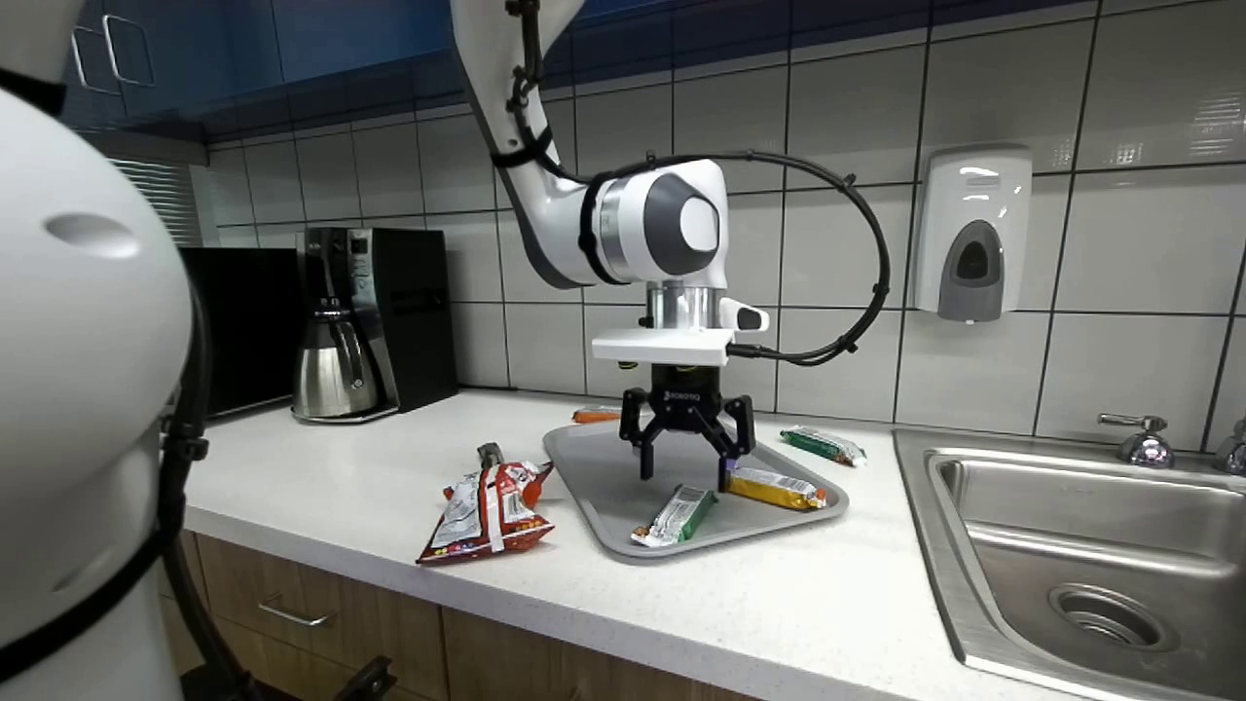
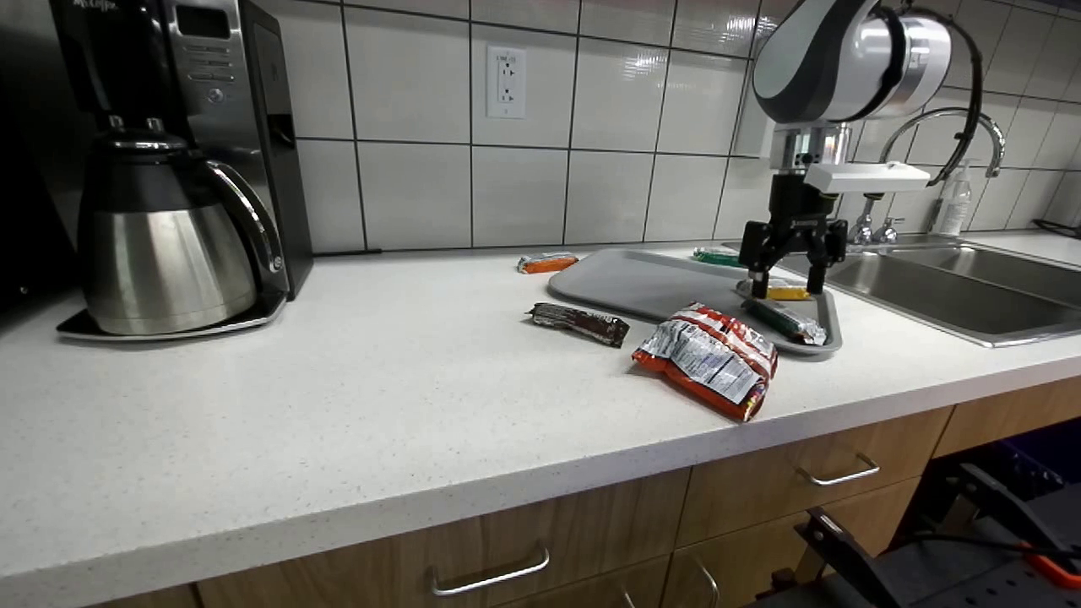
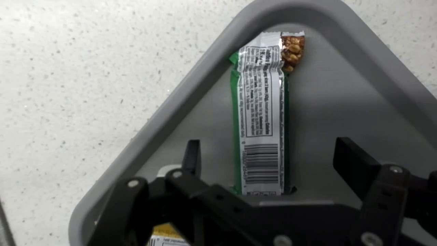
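Over the tray (image 1: 602, 469): I have the gripper (image 1: 685, 477) hanging, its fingers spread wide.
Green bar (image 3: 261, 112): on the tray, barcode end showing between the fingers in my wrist view.
Yellow bar (image 1: 776, 489): on the tray too, near one finger.
Red bag (image 2: 714, 359): on the counter (image 2: 363, 405), brown bar (image 2: 583, 323) near it.

A coffee maker (image 1: 414, 321) stands near the tiled wall (image 2: 405, 194), its steel carafe (image 2: 165, 262) in place. An outlet (image 2: 507, 82) is set in that wall, and a white dispenser (image 1: 976, 234) hangs near the steel sink (image 1: 1032, 545). A pale bottle (image 2: 956, 203) stands behind the sink, near the tap (image 1: 1147, 448). Overhead are blue cabinets (image 1: 200, 68); wooden drawers (image 2: 760, 490) sit under the speckled counter (image 2: 338, 405).
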You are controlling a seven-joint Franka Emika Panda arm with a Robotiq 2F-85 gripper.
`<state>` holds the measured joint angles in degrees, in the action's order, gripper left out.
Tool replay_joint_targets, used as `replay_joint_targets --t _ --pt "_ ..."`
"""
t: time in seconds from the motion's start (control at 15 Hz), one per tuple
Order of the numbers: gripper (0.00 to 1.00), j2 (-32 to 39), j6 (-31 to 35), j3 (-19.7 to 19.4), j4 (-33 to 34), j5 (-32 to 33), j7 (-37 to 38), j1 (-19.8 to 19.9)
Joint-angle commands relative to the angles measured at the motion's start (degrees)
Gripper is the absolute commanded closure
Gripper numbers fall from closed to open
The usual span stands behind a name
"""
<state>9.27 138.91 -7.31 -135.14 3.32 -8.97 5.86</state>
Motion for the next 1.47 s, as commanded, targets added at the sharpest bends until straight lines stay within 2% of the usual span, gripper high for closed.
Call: replay_joint_targets --t 0.0,0.2,0.27,0.47,1.13,1.4 --pt "0.0 -6.12 -4.71 0.54 -0.41 -1.37 -1.13 0.74" --pt "0.0 -8.23 -8.92 0.07 0.81 -0.88 -0.75 0.76" --pt "0.0 -6.03 -4.9 0.26 0.18 -0.35 0.04 0.43" --pt "0.0 -7.62 -6.95 0.16 0.31 -0.36 0.02 0.53" --pt "0.0 -7.58 -7.06 0.15 0.18 -0.2 -0.06 0.54" --pt "0.0 -5.86 -6.93 -0.24 2.12 -0.35 -0.07 0.95"
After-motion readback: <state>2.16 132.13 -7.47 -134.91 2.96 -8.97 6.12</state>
